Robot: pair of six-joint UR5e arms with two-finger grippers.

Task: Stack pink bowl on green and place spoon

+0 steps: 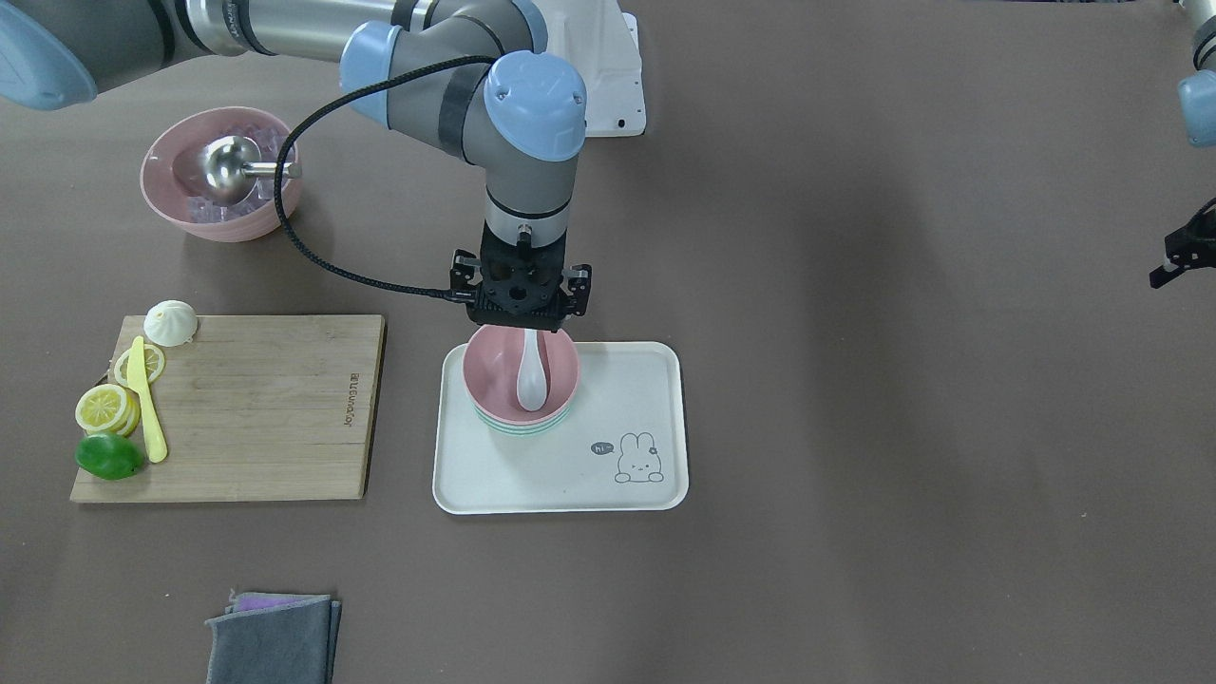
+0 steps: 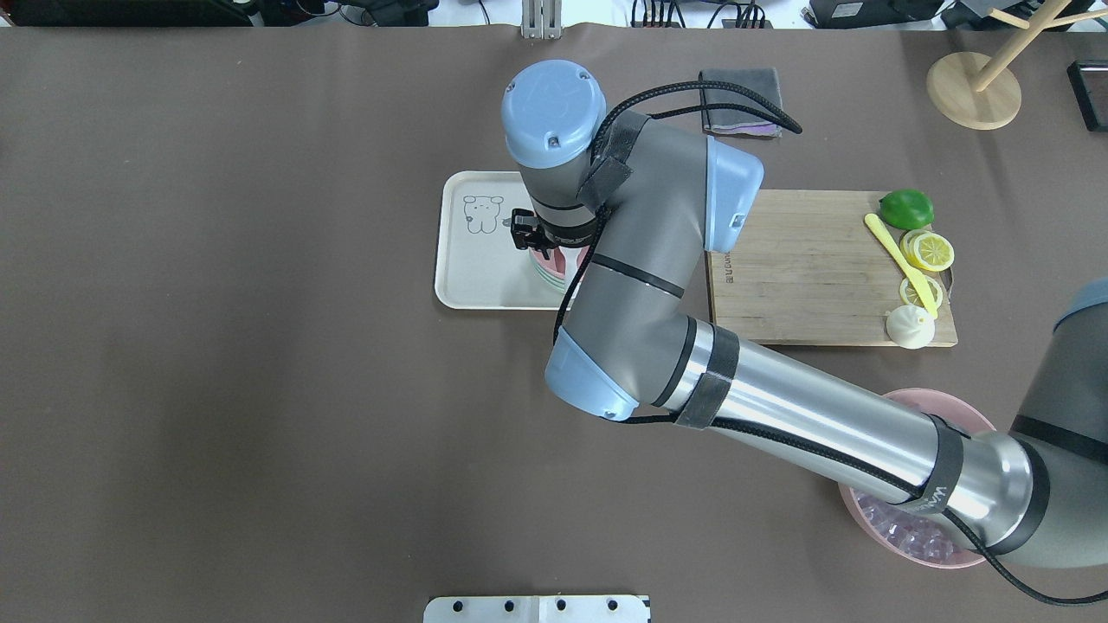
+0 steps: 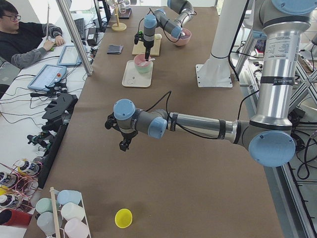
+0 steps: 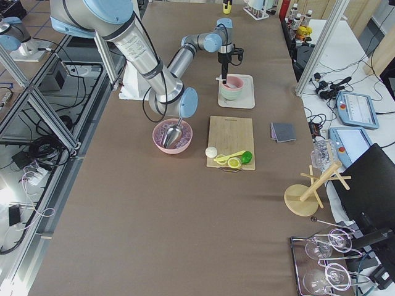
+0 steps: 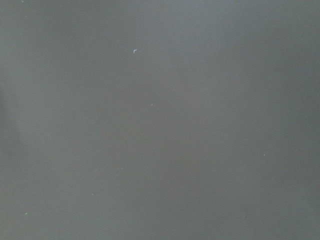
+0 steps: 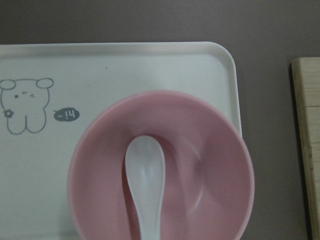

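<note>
Right wrist-mounted view: the glossy white soup spoon (image 6: 145, 175) lies in the round pink bowl (image 6: 210, 165), which is nested on the pale green bowl (image 1: 521, 430). Its handle runs under my right gripper (image 1: 524, 321); whether my jaws clamp it, I cannot tell.

Front-facing view, left of centre: bamboo cutting board (image 1: 256, 408), with a lime (image 1: 109, 456), lemon slices (image 1: 104, 408), a yellow knife (image 1: 150, 418) and a white dumpling (image 1: 171, 322) along its left edge. Upper left: ice-filled bowl (image 1: 228, 228) holding a metal scoop (image 1: 231, 169). Bottom left: folded grey cloths (image 1: 274, 641). Centre: white tray (image 1: 560, 475) with a rabbit drawing at its lower right. Upper right of the overhead view: round-based wooden stand (image 2: 974, 91).
</note>
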